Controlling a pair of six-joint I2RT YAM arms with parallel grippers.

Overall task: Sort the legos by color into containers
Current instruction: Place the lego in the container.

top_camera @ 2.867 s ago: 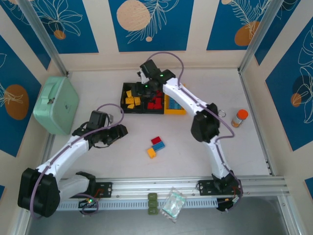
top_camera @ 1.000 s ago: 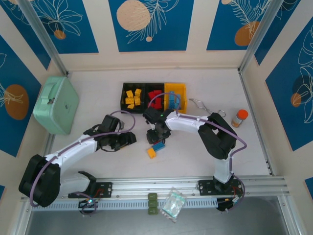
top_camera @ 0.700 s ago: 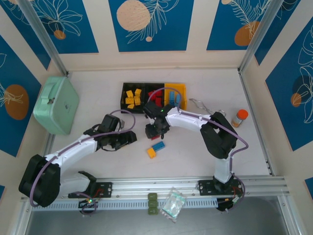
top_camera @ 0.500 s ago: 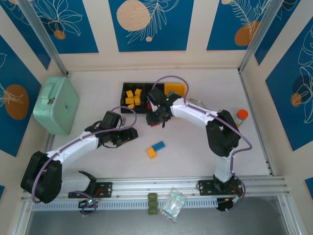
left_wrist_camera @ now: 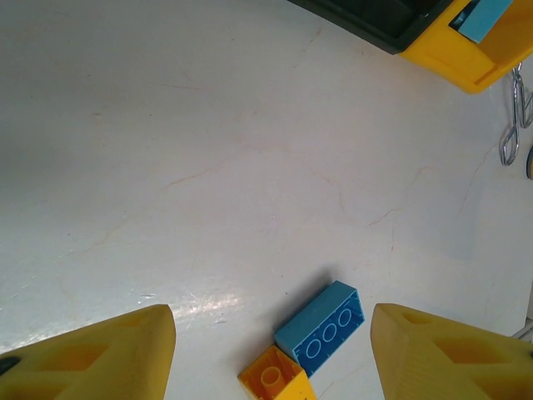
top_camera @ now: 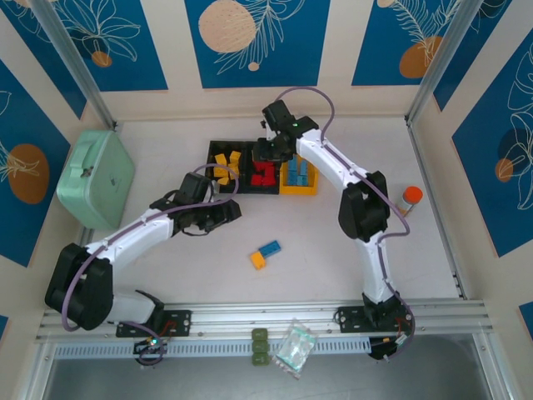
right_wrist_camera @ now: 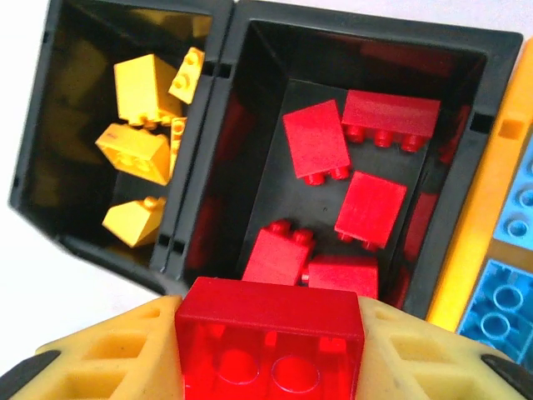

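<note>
Red lego point(right_wrist_camera: 271, 332) held over middle black bin point(right_wrist_camera: 358, 40)
The right tool point(top_camera: 266, 157) pinches it; the left tool point(top_camera: 226, 210) stands spread above the counter point(left_wrist_camera: 166, 167).

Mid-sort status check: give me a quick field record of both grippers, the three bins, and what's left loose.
right gripper: shut on a red brick, above the middle black bin
left gripper: open, empty, over the table
left black bin: yellow bricks
middle black bin: red bricks
yellow-orange bin: blue bricks
loose on table: blue brick and yellow brick, side by side, ahead of the left gripper
</note>
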